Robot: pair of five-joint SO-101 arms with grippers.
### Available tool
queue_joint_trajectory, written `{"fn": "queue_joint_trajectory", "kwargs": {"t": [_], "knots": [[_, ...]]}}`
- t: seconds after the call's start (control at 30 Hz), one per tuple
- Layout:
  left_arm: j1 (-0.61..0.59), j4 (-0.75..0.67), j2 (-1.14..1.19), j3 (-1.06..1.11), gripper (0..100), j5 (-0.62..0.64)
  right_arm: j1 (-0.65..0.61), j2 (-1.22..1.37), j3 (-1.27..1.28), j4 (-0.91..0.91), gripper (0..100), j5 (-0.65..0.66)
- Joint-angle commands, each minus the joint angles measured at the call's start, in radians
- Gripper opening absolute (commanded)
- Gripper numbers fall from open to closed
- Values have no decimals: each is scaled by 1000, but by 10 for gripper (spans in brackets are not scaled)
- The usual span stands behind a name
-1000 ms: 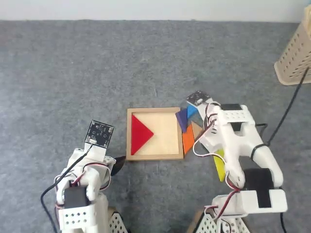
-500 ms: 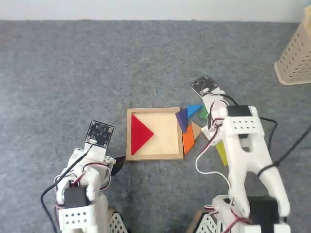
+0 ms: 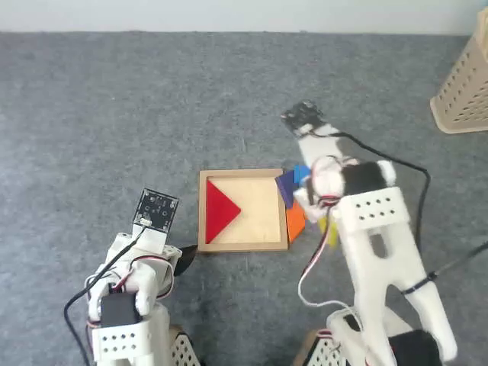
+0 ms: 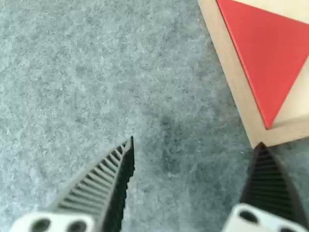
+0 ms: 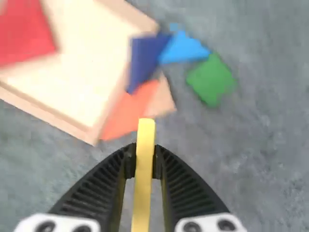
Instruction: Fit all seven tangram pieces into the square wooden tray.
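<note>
The square wooden tray [image 3: 242, 245] holds one red triangle [image 3: 219, 210] along its left side. Five pieces (dark blue [image 5: 142, 60], light blue [image 5: 186, 47], green [image 5: 211, 79], orange [image 5: 128, 113], tan [image 5: 161, 101]) cluster at its right edge. The seventh, a yellow piece [image 5: 144, 169], is clamped in the right gripper [image 5: 144, 150] above them. The left gripper [image 4: 195, 142] gapes wide on the grey carpet [image 3: 114, 114] by the tray's near corner.

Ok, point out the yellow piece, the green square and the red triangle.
yellow piece [image 5: 145, 145], right wrist view, its narrow face
green square [image 5: 211, 79], right wrist view, its centre
red triangle [image 3: 219, 209], high view, its centre
</note>
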Motion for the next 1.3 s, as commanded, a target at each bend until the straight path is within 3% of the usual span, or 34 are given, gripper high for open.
{"fn": "queue_joint_trajectory", "kwargs": {"t": [0.0,0.17,0.37,0.77,1.27], "knots": [[5,0,-14,-5,353,-5,-101,24,-118,12,6,-109],[5,0,-14,-5,353,-5,-188,104,-138,-68,6,-160],[5,0,-14,-5,353,-5,-274,186,-143,-163,6,-74],[5,0,-14,-5,353,-5,-328,481,-319,-203,6,-61],[5,0,-14,-5,353,-5,-298,628,-457,-193,6,288]]}}
